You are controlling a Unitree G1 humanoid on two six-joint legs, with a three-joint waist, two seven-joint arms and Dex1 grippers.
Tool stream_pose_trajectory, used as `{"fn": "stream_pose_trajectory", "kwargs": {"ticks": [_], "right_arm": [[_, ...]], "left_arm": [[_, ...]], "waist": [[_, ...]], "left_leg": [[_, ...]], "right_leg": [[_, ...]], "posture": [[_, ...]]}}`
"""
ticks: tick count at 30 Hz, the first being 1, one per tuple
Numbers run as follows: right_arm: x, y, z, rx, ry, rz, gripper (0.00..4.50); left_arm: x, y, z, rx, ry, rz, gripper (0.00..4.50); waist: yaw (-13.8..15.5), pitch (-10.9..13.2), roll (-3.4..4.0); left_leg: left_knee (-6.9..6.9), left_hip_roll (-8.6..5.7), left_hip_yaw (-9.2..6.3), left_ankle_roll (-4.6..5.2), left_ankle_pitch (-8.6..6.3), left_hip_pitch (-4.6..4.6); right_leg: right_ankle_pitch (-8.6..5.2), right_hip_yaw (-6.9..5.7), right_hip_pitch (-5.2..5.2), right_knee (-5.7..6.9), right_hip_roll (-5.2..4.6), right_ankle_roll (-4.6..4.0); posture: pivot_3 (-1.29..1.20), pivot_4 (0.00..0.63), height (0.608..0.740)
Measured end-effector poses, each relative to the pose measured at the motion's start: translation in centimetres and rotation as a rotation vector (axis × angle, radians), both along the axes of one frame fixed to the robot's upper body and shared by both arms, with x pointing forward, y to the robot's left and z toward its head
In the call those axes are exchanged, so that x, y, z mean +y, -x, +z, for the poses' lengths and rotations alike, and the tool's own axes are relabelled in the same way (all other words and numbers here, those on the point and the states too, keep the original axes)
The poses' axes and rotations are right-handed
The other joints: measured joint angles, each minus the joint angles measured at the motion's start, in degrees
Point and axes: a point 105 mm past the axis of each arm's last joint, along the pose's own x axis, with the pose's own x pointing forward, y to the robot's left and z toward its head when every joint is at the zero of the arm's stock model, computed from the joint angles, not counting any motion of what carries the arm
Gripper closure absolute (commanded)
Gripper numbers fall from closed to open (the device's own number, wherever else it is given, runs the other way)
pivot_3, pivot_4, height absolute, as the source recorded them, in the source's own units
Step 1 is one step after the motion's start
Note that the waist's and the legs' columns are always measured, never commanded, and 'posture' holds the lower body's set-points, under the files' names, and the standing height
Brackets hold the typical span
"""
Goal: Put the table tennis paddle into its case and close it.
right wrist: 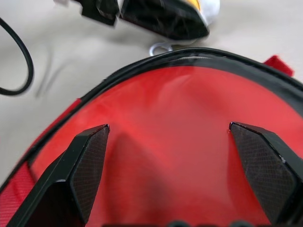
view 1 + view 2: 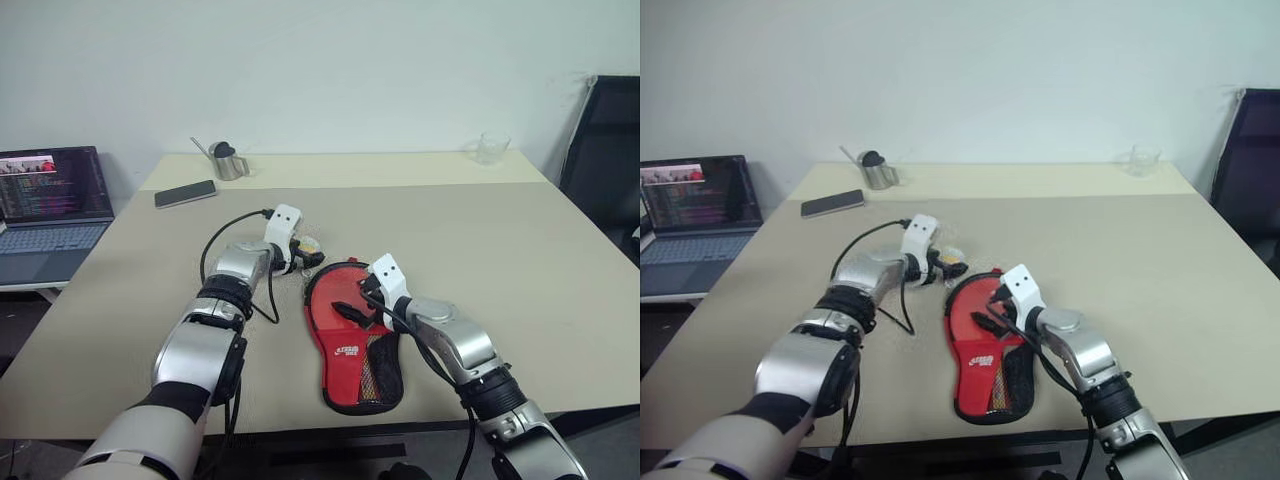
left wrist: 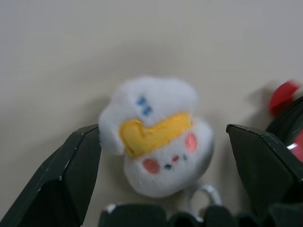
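1. One case, red side up, lies on one table.
2. Left gripper, wide open, straddles one charm at the case's 11 o'clock.
3. Right gripper, wide open and empty, hovers over the case; contact is unclear.

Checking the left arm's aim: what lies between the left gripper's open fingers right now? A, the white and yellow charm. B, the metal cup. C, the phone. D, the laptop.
A: the left wrist view shows the charm lying between the left gripper's open fingers.
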Motion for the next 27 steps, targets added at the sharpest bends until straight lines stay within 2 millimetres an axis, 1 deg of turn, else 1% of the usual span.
{"fn": "stream_pose_trajectory", "kwargs": {"ticks": [2, 6, 8, 9, 10, 14, 16, 18, 19, 21, 23, 27], "right_arm": [[0.0, 0.2, 0.0, 0.003, 0.0, 0.004, 0.04], [0.1, 0.5, -0.1, 0.01, 0.0, 0.007, 0.04], [0.0, 0.7, -0.1, 0.009, 0.003, 0.007, 0.0], [0.0, 0.7, -0.1, 0.008, 0.007, 0.006, 0.0], [0.0, 0.8, -0.1, 0.01, 0.01, 0.005, 0.0], [0.2, 1.3, -0.2, 0.014, 0.005, 0.01, 0.0], [0.3, 1.3, -0.2, 0.019, 0.005, 0.009, 0.0], [0.3, 1.4, -0.2, 0.022, 0.005, 0.009, 0.0], [0.3, 1.4, -0.2, 0.023, 0.005, 0.009, 0.0], [0.3, 1.4, -0.2, 0.023, 0.006, 0.008, 0.0], [0.3, 1.4, -0.1, 0.025, 0.008, 0.008, 0.0], [0.3, 1.6, -0.1, 0.029, 0.01, 0.006, 0.0]], "left_arm": [[-0.3, -0.2, -0.5, 0.0, -0.019, 0.033, 0.0], [-1.4, -0.4, -0.5, -0.02, -0.04, 0.042, 0.0], [-1.7, -0.5, -0.4, -0.032, -0.051, 0.042, 0.38], [-1.8, -0.5, -0.5, -0.04, -0.061, 0.045, 0.61], [-2.0, -0.6, -0.5, -0.047, -0.067, 0.043, 0.93], [-2.2, -0.9, -0.2, -0.08, -0.106, 0.06, 2.38], [-2.4, -1.1, 0.4, -0.101, -0.121, 0.064, 3.19], [-2.6, -1.2, 0.8, -0.117, -0.128, 0.066, 3.81], [-2.6, -1.3, 0.9, -0.124, -0.137, 0.069, 4.05], [-2.9, -1.4, 1.1, -0.138, -0.156, 0.063, 4.23], [-3.1, -1.5, 1.4, -0.161, -0.189, 0.059, 4.23], [-4.1, -1.8, 2.4, -0.243, -0.293, 0.025, 4.23]], "waist": [[0.14, -0.01, -0.01], [0.22, -0.03, -0.03], [0.23, -0.03, -0.03], [0.23, -0.03, -0.03], [0.24, -0.04, -0.03], [0.2, -0.04, -0.04], [0.16, -0.04, -0.04], [0.16, -0.04, -0.04], [0.16, -0.04, -0.04], [0.17, -0.04, -0.04], [0.18, -0.04, -0.04], [0.22, -0.04, -0.04]], "left_leg": [[0.01, -0.01, -0.02, 0.0, 0.0, -0.01], [0.02, -0.01, -0.03, 0.0, 0.0, 0.0], [0.02, -0.01, -0.04, -0.01, 0.0, 0.0], [0.02, -0.01, -0.04, -0.01, 0.0, 0.0], [0.02, -0.01, -0.05, -0.01, 0.0, 0.0], [0.02, -0.01, -0.04, -0.01, 0.0, 0.0], [0.02, -0.01, -0.04, -0.01, 0.0, 0.0], [0.02, -0.01, -0.03, -0.01, 0.0, 0.01], [0.02, -0.01, -0.03, -0.01, 0.0, 0.01], [0.02, -0.01, -0.04, -0.01, 0.0, 0.01], [0.02, -0.02, -0.04, -0.01, 0.0, 0.0], [0.02, -0.03, -0.03, -0.01, 0.0, 0.0]], "right_leg": [[0.0, -0.01, 0.0, -0.01, 0.0, 0.0], [0.0, -0.01, 0.04, 0.0, -0.01, 0.0], [0.0, -0.02, 0.05, 0.0, -0.01, 0.0], [0.0, -0.02, 0.05, 0.0, -0.01, 0.0], [0.0, -0.02, 0.05, 0.0, -0.01, 0.0], [0.0, -0.03, 0.04, 0.0, -0.01, 0.0], [0.0, -0.03, 0.04, 0.01, -0.01, 0.0], [0.0, -0.03, 0.04, 0.01, -0.01, 0.0], [0.0, -0.03, 0.04, 0.01, -0.01, 0.01], [0.0, -0.04, 0.04, 0.01, -0.01, 0.0], [0.0, -0.04, 0.04, 0.01, -0.01, 0.01], [0.0, -0.04, 0.04, 0.01, -0.01, 0.01]], "posture": [[0.0, 0.15, 0.74], [0.0, 0.15, 0.74], [0.0, 0.15, 0.74], [0.0, 0.15, 0.74], [0.0, 0.15, 0.74], [0.0, 0.15, 0.74], [0.0, 0.15, 0.74], [0.0, 0.15, 0.74], [0.0, 0.15, 0.74], [0.0, 0.15, 0.74], [0.0, 0.15, 0.74], [0.0, 0.15, 0.74]]}}
